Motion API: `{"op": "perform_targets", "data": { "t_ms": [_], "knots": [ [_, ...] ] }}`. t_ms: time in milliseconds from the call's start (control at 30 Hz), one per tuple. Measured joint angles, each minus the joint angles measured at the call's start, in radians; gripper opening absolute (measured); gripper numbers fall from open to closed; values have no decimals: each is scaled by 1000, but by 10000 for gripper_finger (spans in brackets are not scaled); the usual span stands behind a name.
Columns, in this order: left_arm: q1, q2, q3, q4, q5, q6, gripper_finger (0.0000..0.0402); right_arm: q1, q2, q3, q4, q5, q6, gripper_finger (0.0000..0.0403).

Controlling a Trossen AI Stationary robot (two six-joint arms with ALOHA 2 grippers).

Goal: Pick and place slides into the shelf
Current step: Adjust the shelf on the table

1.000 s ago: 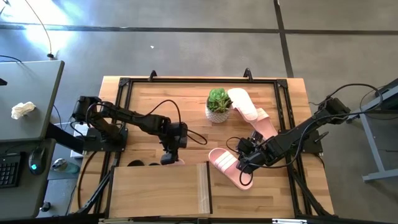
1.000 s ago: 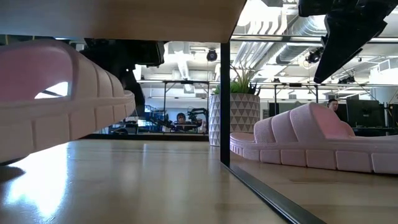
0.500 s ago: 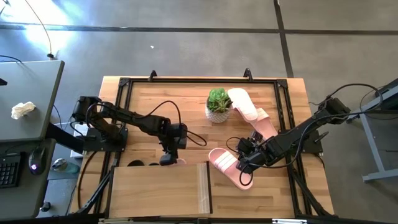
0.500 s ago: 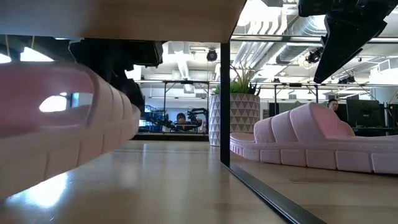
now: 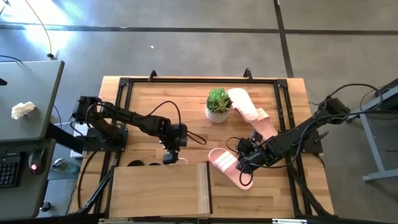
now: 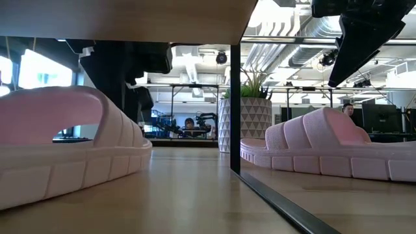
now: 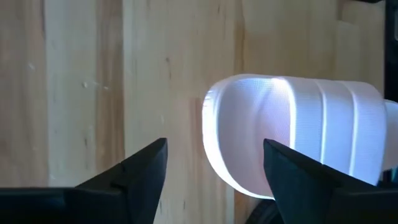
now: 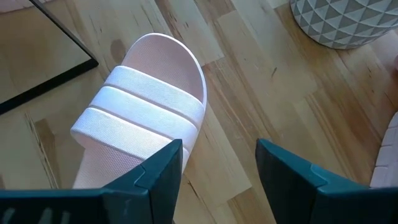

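Left end effector (image 5: 169,159) hangs at the rear edge of the shelf (image 5: 158,190), fingers spread apart and gripping nothing. A pink slide (image 6: 65,153) lies flat on the shelf's lower board beneath the top panel, sole down. In the left wrist view its rounded end (image 7: 292,140) sits just beyond the spread fingers (image 7: 134,171), apart from both.

Step in hand, as judged: releasing this slide inside the shelf. To do it well, the left arm should draw straight back and up from the shelf mouth, keeping the fingers wide so that neither catches the strap or drags the slide out (the clearance under the top panel looks tight).

Right end effector (image 5: 247,163) waits over a second pink slide (image 5: 227,167), which lies on the tabletop (image 5: 186,106) just beside the shelf's dark side edge. Its fingers (image 8: 155,177) are parted with only the left one overlapping the slide from above; contact cannot be confirmed. Two further pink slides (image 5: 245,104) lie near the potted plant (image 5: 218,104).
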Motion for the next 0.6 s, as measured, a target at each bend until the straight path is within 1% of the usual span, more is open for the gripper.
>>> {"op": "perform_targets", "data": {
  "t_ms": [200, 333, 433, 500, 600],
  "knots": [
    [55, 0, 0, 2, -19, -41, 252, -19, 0, 0, 13, -12, 21, 192],
    [125, 0, 0, 4, -5, -53, 242, -84, 0, 0, 81, -78, 27, 184],
    [176, 0, 0, 10, 3, -52, 235, -157, 0, 0, 182, -157, -30, 161],
    [206, 0, 0, 24, 9, -53, 230, -206, 0, 0, 262, -195, -70, 139],
    [236, 0, 0, 49, 39, -61, 224, -263, 0, 0, 388, -288, -125, 106]
  ]
}}
